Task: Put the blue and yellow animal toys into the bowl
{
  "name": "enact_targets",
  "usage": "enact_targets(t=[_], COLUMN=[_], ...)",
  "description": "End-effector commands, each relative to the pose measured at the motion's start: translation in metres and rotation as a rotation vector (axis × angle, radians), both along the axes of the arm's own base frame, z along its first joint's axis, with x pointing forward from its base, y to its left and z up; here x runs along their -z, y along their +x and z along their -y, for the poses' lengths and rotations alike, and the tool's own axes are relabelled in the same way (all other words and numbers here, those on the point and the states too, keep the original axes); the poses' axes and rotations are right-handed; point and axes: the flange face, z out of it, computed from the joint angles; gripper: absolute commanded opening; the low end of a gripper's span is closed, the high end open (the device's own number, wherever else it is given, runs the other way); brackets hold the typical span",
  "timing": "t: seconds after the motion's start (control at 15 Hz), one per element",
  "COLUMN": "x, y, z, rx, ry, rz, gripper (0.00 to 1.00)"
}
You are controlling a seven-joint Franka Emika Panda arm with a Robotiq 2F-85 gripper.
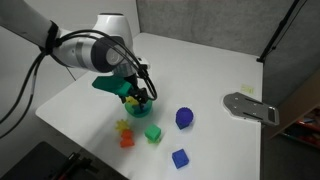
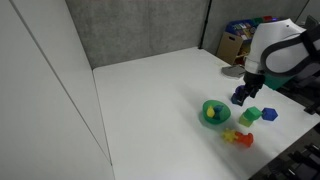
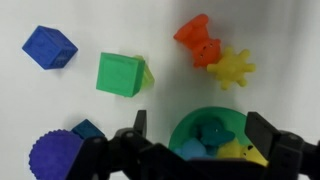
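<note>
A green bowl (image 3: 215, 113), blue toy (image 3: 211, 136), yellow toy (image 3: 244, 154).

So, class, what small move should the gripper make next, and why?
Probably lift straight up: the open gripper hangs over the small round green plastic bowl, where the tiny sky-blue plastic toy and yellow plastic toy already lie.

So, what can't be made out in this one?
- One exterior view: the gripper partly covers the bowl and its contents.
- Wrist view: the bottom edge cuts off the bowl's near rim; the blue toy and yellow toy inside show only partly, behind the gripper body.
- Exterior view: the loose toys are too small to show fine detail.
</note>
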Motion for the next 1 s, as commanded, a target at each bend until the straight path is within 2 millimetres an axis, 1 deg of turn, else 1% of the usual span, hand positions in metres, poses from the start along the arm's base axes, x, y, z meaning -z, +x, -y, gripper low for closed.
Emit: enact_targets(t=[0.0,0.07,0.13,0.33,0.4,0.53,0.67,0.93], x=[-0.026,-0.039,-0.047,-0.080,-0.095,-0.124,-0.152,-0.200], y=[-0.042,-0.055,-0.065,-0.089,-0.094,-0.101,-0.102,-0.102], z=[0.013,0.019,0.022,0.026,0.025,0.021,0.016,0.002], rx=[0.008,0.012,0.018,0.041,0.051,0.067,0.090,0.113], ry=[0.025,0.028,0.036,0.050,0.053,0.058,0.064,0.076], rz=[-0.038,-0.040,-0.042,-0.038,-0.032,-0.013,0.014,0.074], gripper=[1.00,1.00,1.00,1.00,1.00,1.00,1.00,1.00])
